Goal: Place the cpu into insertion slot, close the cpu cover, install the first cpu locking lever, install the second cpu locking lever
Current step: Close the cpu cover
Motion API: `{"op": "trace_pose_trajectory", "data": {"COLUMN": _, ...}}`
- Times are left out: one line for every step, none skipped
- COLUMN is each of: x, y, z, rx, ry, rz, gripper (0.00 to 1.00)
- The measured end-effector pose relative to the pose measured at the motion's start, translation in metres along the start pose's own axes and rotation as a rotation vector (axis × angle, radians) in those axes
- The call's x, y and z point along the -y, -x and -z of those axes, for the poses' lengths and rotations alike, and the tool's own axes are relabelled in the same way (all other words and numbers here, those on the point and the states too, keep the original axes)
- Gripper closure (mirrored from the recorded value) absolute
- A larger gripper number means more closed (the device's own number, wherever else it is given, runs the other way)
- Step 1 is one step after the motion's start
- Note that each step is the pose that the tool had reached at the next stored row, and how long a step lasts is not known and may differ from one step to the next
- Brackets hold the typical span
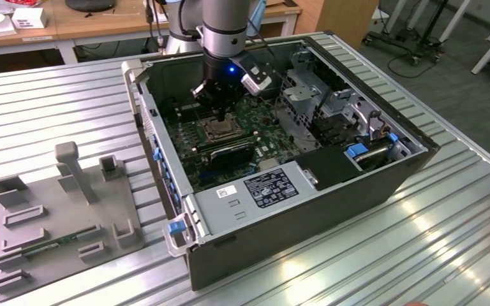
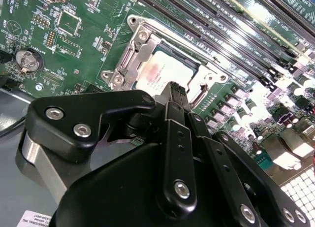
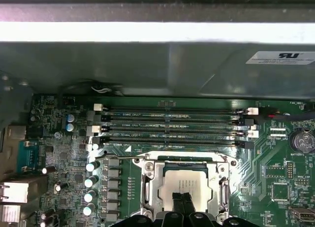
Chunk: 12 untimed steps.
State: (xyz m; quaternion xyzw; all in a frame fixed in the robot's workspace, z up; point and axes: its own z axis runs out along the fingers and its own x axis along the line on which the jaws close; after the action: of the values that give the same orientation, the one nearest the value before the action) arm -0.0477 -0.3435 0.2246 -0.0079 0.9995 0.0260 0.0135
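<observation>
We see the gripper [image 2: 175, 88] w/ fingers [image 2: 172, 118] pressed together, no gap btwn them, nothing clamped. In the second wrist view the joined tips sit at the cpu [image 2: 156, 72] near one edge; touching or just above, we can't tell. The cpu is in the insertion slot [image 1: 214, 135], which in the exterior view lies just left of centre, upper half of frame, right under the arm. The cpu cover [image 3: 151, 182] lies flat round the chip, cpu face showing thru its cut-out. A thin wire lever [image 3: 115, 158] runs along one side of the socket. Edges: long black memory slots [image 3: 172, 123] run just beside the cover, and a row of capacitors [image 3: 91, 180] stands near another side. Room: in the exterior view the case [image 1: 313, 210] is open on top, w/ its wall left of the motherboard [image 1: 262, 121] and a metal drive cage [image 1: 309, 95] close at the right. Lower left of frame, well apart, a grey fixture tray [image 1: 58, 210] rests on the slatted table [image 1: 449, 255]
</observation>
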Motion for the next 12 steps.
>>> {"op": "trace_pose_trajectory", "data": {"x": 0.0000, "y": 0.0000, "z": 0.0000, "rx": 0.0000, "ry": 0.0001, "rz": 0.000, "gripper": 0.90}}
{"op": "trace_pose_trajectory", "data": {"x": 0.0000, "y": 0.0000, "z": 0.0000, "rx": 0.0000, "ry": 0.0000, "rz": 0.000, "gripper": 0.90}}
{"op": "trace_pose_trajectory", "data": {"x": 0.0000, "y": 0.0000, "z": -0.0001, "rx": 0.0000, "ry": -0.0001, "rz": 0.000, "gripper": 0.90}}
{"op": "trace_pose_trajectory", "data": {"x": 0.0000, "y": 0.0001, "z": -0.0003, "rx": 0.0004, "ry": 0.0000, "rz": 0.000, "gripper": 0.90}}
{"op": "trace_pose_trajectory", "data": {"x": 0.0000, "y": 0.0001, "z": -0.0005, "rx": 0.0009, "ry": 0.0000, "rz": 0.000, "gripper": 0.90}}
{"op": "trace_pose_trajectory", "data": {"x": 0.0000, "y": 0.0001, "z": -0.0006, "rx": 0.0016, "ry": 0.0000, "rz": 0.000, "gripper": 0.90}}
{"op": "trace_pose_trajectory", "data": {"x": 0.0000, "y": 0.0000, "z": -0.0008, "rx": 0.0024, "ry": -0.0001, "rz": 0.000, "gripper": 0.90}}
{"op": "trace_pose_trajectory", "data": {"x": 0.0001, "y": 0.0000, "z": -0.0009, "rx": 0.0033, "ry": -0.0002, "rz": 0.000, "gripper": 0.90}}
{"op": "trace_pose_trajectory", "data": {"x": 0.0001, "y": 0.0000, "z": -0.0010, "rx": 0.0044, "ry": -0.0002, "rz": 0.000, "gripper": 0.90}}
{"op": "trace_pose_trajectory", "data": {"x": 0.0001, "y": 0.0000, "z": -0.0010, "rx": 0.0047, "ry": -0.0001, "rz": 0.000, "gripper": 0.90}}
{"op": "trace_pose_trajectory", "data": {"x": 0.0001, "y": 0.0000, "z": -0.0010, "rx": 0.0048, "ry": -0.0001, "rz": 0.000, "gripper": 0.90}}
{"op": "trace_pose_trajectory", "data": {"x": 0.0000, "y": 0.0000, "z": -0.0010, "rx": 0.0048, "ry": 0.0000, "rz": 0.000, "gripper": 0.90}}
